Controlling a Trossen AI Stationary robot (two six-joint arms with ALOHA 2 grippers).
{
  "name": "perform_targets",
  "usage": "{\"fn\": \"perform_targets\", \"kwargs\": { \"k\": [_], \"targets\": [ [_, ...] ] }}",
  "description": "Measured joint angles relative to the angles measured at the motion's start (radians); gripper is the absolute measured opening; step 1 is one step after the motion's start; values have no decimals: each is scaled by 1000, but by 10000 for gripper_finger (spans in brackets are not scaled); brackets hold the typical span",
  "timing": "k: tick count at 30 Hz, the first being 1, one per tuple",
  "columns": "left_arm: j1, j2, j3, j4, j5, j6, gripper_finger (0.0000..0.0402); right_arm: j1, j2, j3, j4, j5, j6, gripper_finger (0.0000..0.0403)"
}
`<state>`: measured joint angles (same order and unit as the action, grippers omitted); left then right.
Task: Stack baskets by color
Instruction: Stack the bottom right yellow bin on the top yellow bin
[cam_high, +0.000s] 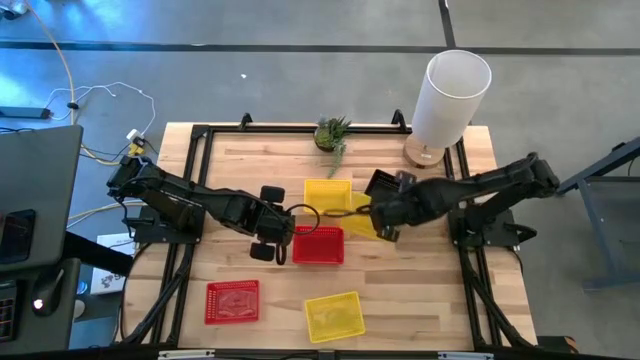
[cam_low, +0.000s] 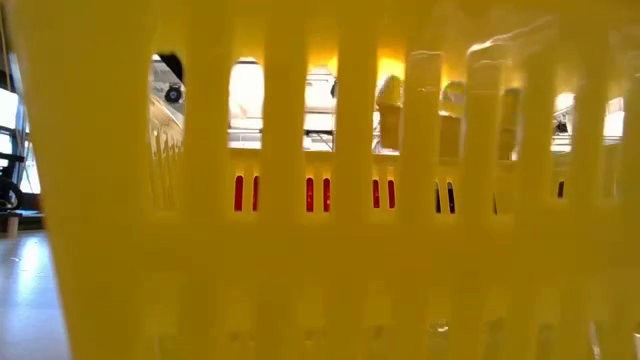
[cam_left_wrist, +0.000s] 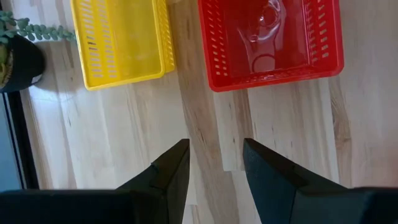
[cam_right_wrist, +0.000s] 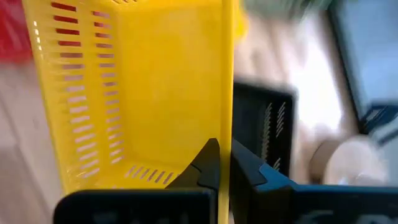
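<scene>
My right gripper is shut on a yellow basket at mid-table, beside a black basket. Another yellow basket and a red basket rest on their bottoms just left of it. My left gripper hangs open above bare wood to the left of those two, touching nothing. A second red basket and a third yellow basket sit near the front edge. My right gripper pinches one side wall of the yellow basket at its rim, one finger inside the basket and one outside. The fingers slant down from the table's right side. The basket hangs tilted below them; whether any part rests on the table I cannot tell.
A tall white cylinder stands at the far right corner and a small green plant at the far edge. A black frame runs round the tabletop. The front yellow basket fills the low view.
</scene>
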<state>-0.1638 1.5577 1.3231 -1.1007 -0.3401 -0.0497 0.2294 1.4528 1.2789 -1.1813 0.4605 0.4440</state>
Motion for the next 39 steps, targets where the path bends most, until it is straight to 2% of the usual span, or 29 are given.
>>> {"fn": "perform_targets", "kwargs": {
  "k": [4, 9, 14, 21, 24, 30, 34, 39],
  "targets": [
    [0, 0, 0, 0, 0, 1, 135, -62, 0, 76, 48, 42, -160, 0],
    [0, 0, 0, 1, 0, 1, 135, -140, 0, 122, 147, 44, -376, 0],
    [0, 0, 0, 3, 0, -23, 135, -216, 0, 129, 288, 24, -583, 0],
    [0, 0, 0, 3, 0, -44, 135, -313, 4, 129, 554, -57, -821, 0],
    [0, 0, 0, 4, 1, -47, 135, -352, 8, 129, 623, -110, -868, 0],
    [0, 0, 0, 4, 1, -52, 135, -418, 8, 129, 652, -144, -896, 0],
    [0, 0, 0, 4, 1, -52, 135, -454, 8, 129, 686, -202, -898, 0],
    [0, 0, 0, 5, 1, -52, 135, -467, 8, 129, 686, -248, -893, 0]
  ]
}}
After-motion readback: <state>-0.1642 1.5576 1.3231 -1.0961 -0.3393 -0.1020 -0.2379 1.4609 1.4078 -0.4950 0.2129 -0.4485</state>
